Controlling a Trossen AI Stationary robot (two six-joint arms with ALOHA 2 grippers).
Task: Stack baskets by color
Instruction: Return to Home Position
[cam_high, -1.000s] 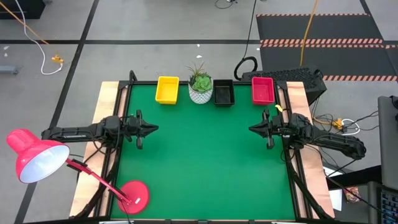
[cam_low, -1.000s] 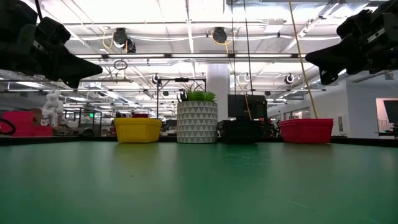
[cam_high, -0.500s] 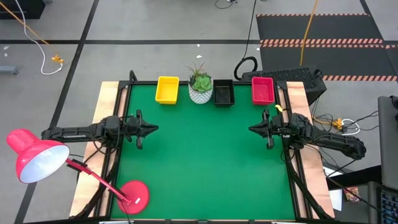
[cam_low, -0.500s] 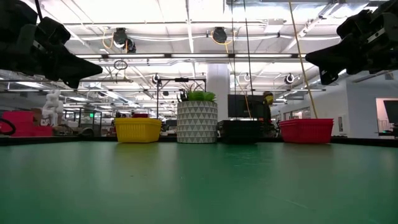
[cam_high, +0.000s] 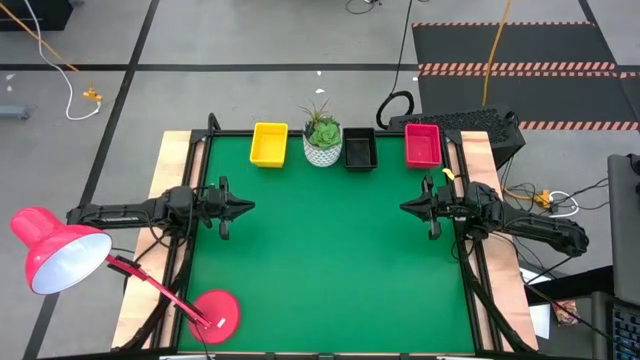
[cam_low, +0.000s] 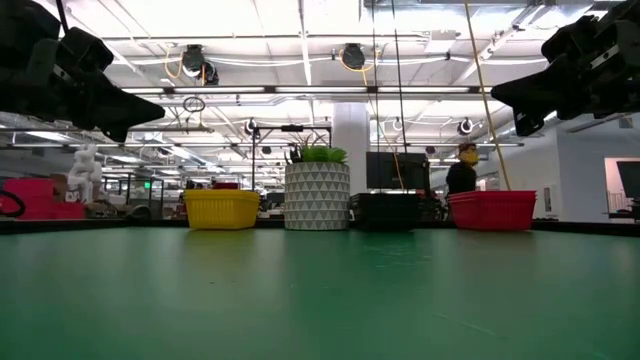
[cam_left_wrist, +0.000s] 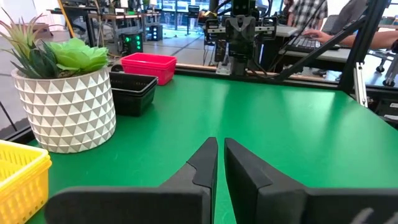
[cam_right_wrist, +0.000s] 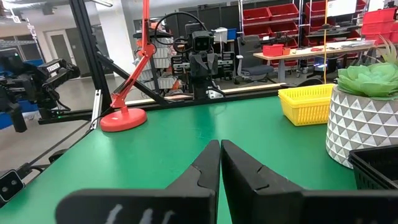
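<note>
I find the left gripper (cam_high: 248, 207) raised above the left edge of the table (cam_high: 320, 280), its fingers (cam_left_wrist: 200, 163) drawn together to a thin slit and holding nothing. The right gripper (cam_high: 405, 208) hangs opposite it at the right edge, pinched just as narrow and likewise empty. The two point at each other across the green surface, well apart. Along the far edge I note the baskets in one row: the yellow stack (cam_high: 269, 144) at left, the white plant pot (cam_high: 322, 150) just beside it, then the black stack (cam_high: 360, 149), and the red stack (cam_high: 422, 144) at the right corner. The red lamp base (cam_high: 215, 315) sits at the near left corner.
</note>
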